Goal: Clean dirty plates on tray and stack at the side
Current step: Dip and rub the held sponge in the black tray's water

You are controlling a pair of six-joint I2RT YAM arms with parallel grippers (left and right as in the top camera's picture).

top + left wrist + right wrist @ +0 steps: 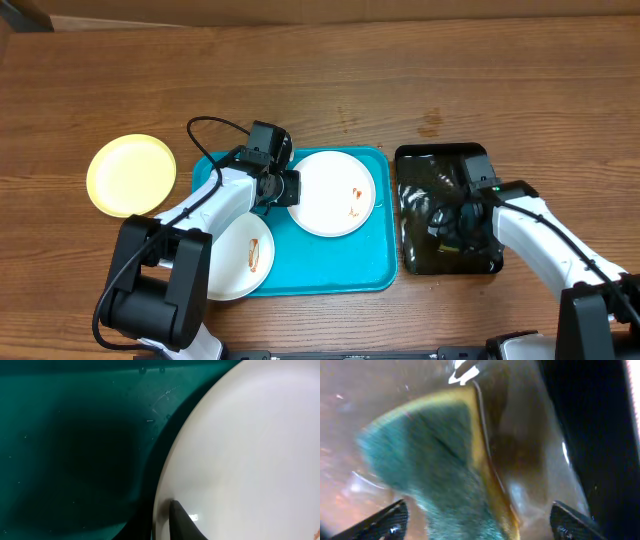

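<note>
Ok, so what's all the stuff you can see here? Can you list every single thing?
table: 1, brown wood, under everything
blue tray: 1, turquoise, middle of the table
black tray: 1, glossy black, right of the blue tray
yellow plate: 1, pale yellow, on the table left of the blue tray
upper white plate: 1, white with reddish smears, on the blue tray
lower white plate: 1, white with a reddish smear, at the blue tray's front left corner
sponge: 1, green and yellow, in the black tray
left gripper: 1, black, shut on the upper white plate's rim
right gripper: 1, black, open over the sponge
</note>
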